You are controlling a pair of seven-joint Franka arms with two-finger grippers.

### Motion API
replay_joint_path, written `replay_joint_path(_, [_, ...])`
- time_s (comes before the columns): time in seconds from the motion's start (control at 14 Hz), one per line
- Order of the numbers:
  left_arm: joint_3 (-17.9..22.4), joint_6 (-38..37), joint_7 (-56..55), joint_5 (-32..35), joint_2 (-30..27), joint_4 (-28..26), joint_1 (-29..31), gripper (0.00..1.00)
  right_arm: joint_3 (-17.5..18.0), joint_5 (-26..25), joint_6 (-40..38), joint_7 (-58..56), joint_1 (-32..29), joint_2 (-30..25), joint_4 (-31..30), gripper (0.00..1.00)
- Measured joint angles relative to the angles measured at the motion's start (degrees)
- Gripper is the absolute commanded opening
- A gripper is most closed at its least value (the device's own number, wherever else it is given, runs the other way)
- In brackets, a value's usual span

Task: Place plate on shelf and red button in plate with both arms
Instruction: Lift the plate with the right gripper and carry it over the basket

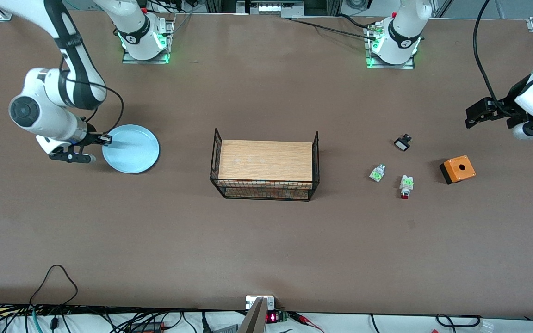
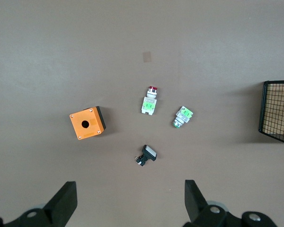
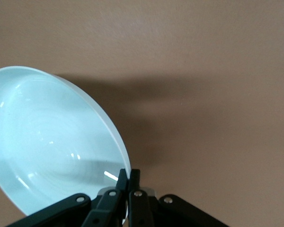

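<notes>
The pale light-blue plate (image 1: 131, 148) is held up over the right arm's end of the table. My right gripper (image 1: 105, 138) is shut on the plate's rim; in the right wrist view the plate (image 3: 52, 142) fills one side and the fingers (image 3: 128, 177) pinch its edge. The red button (image 1: 405, 185), white with a green middle and a red cap, lies on the table toward the left arm's end; it also shows in the left wrist view (image 2: 150, 100). My left gripper (image 1: 474, 115) is open and empty, up over the table by the left arm's end.
A wire basket (image 1: 265, 166) with a wooden board on top stands mid-table. A white-green part (image 1: 377, 173), a black-and-white part (image 1: 402, 142) and an orange box (image 1: 457, 169) with a hole lie near the red button.
</notes>
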Motion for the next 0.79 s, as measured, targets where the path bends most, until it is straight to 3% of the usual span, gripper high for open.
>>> replay_joint_path(0.21, [0.0, 0.0, 0.0, 0.0, 0.06, 0.03, 0.0, 1.0, 0.19, 1.1, -10.05, 0.37, 0.7, -4.17, 5.14, 0.0])
replay_joint_path(0.43, [0.0, 0.0, 0.0, 0.0, 0.11, 0.11, 0.0, 1.0, 0.27, 5.86, -20.73, 0.98, 1.27, -5.32, 13.73, 0.0])
replay_joint_path(0.79, [0.0, 0.0, 0.0, 0.0, 0.14, 0.28, 0.0, 1.0, 0.58, 10.8, -30.39, 12.09, 5.55, -5.34, 23.95, 0.0])
